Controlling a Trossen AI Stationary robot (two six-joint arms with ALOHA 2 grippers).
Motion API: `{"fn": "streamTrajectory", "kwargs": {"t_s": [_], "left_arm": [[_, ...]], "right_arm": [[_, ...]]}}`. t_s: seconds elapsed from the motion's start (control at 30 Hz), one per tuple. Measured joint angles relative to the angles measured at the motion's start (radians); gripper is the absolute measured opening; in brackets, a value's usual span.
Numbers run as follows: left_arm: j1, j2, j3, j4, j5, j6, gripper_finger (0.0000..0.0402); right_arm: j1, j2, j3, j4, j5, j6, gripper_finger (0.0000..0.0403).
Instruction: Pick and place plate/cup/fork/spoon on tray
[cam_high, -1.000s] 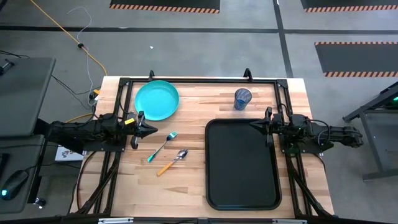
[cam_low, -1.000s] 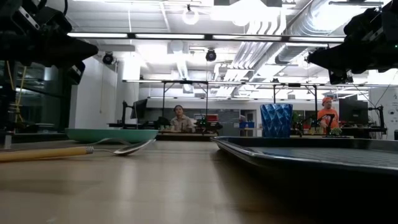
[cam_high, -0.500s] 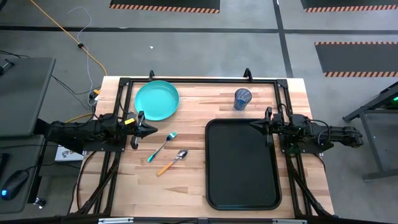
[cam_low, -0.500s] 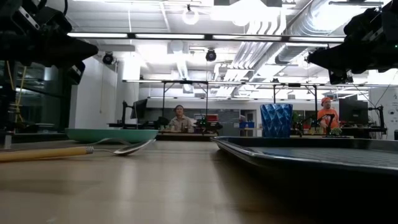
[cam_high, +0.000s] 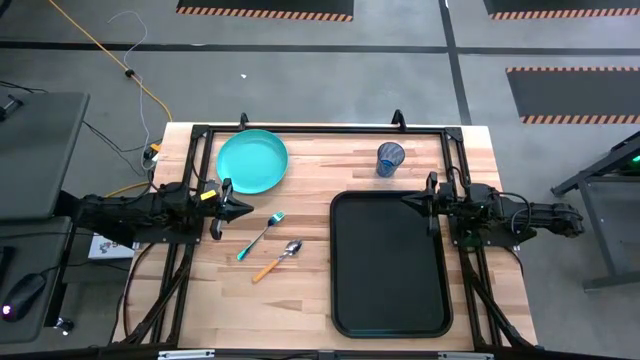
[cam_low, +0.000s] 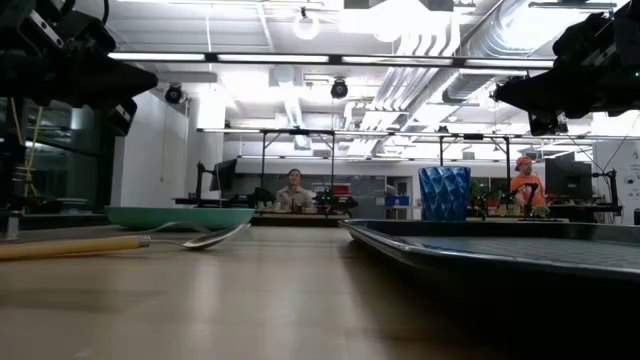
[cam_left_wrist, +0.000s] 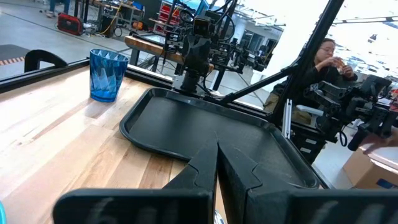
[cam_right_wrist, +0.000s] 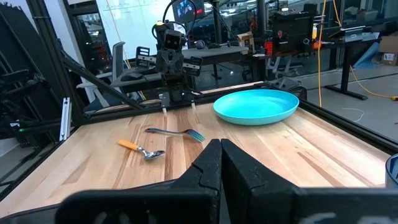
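Round turquoise plate (cam_high: 252, 161) with raised rim, on bare wood; left gripper (cam_high: 245, 209) and right gripper (cam_high: 405, 201) clenched, empty.

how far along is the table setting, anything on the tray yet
Nothing is done: the black tray is bare. Nothing is in hand; the left gripper and right gripper are shut and hold nothing. The plate, cup, fork and spoon lie on the table.

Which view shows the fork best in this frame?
The right wrist view: the fork lies clear on the wood, tines and handle distinct, beside the spoon. The high view shows it small but whole. The low view barely shows it behind the spoon, and the left wrist view misses it.
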Motion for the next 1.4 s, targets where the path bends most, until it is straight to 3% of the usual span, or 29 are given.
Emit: {"fn": "streamTrajectory", "kwargs": {"t_s": [0.53, 0.77, 0.87, 1.0, 1.2, 1.4], "left_arm": [[0.000, 0.000, 0.000, 0.000, 0.000, 0.000, 0.0003], [0.000, 0.000, 0.000, 0.000, 0.000, 0.000, 0.0003], [0.000, 0.000, 0.000, 0.000, 0.000, 0.000, 0.0003], [0.000, 0.000, 0.000, 0.000, 0.000, 0.000, 0.0003], [0.000, 0.000, 0.000, 0.000, 0.000, 0.000, 0.0003], [0.000, 0.000, 0.000, 0.000, 0.000, 0.000, 0.0003]], "right_arm": [[0.000, 0.000, 0.000, 0.020, 0.003, 0.003, 0.0000], [0.000, 0.000, 0.000, 0.292, 0.008, 0.253, 0.0000], [0.000, 0.000, 0.000, 0.462, 0.082, 0.409, 0.0000], [0.000, 0.000, 0.000, 0.571, 0.303, 0.603, 0.0000], [0.000, 0.081, 0.037, 0.492, 0.411, 0.774, 0.0012], [-0.009, 0.325, 0.266, 0.245, 0.441, 0.778, 0.0095]]}}
